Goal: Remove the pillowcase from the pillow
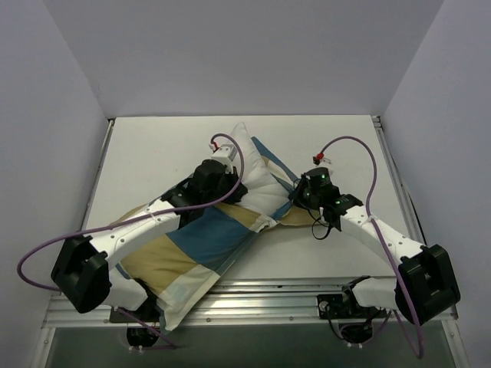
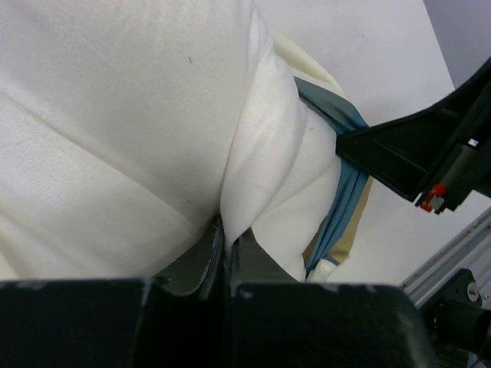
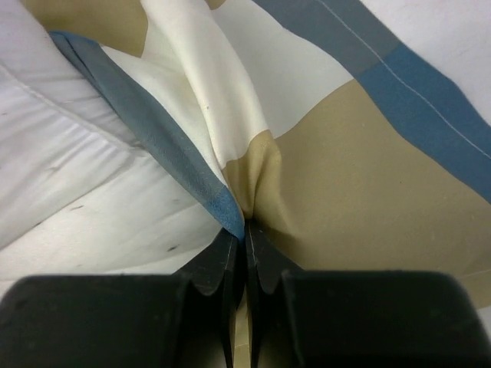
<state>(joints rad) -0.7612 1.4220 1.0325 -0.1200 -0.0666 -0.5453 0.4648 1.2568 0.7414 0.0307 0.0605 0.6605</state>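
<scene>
The white pillow (image 1: 252,178) lies diagonally on the table, its far end bare and sticking out of the blue, tan and cream pillowcase (image 1: 201,244). My left gripper (image 1: 234,192) is shut on a pinched fold of the pillow (image 2: 115,115); the grip shows in the left wrist view (image 2: 227,239). My right gripper (image 1: 294,198) is shut on the pillowcase's open edge, where the blue hem and tan fabric (image 3: 360,176) bunch between the closed jaws (image 3: 246,231). White pillow fabric (image 3: 69,176) lies to the left of that pinch.
The white table (image 1: 153,153) ends at an aluminium rail (image 1: 268,295) along the near edge, and grey walls close it in on three sides. The pillowcase's lower corner hangs over the rail. Purple cables (image 1: 368,165) loop above both arms.
</scene>
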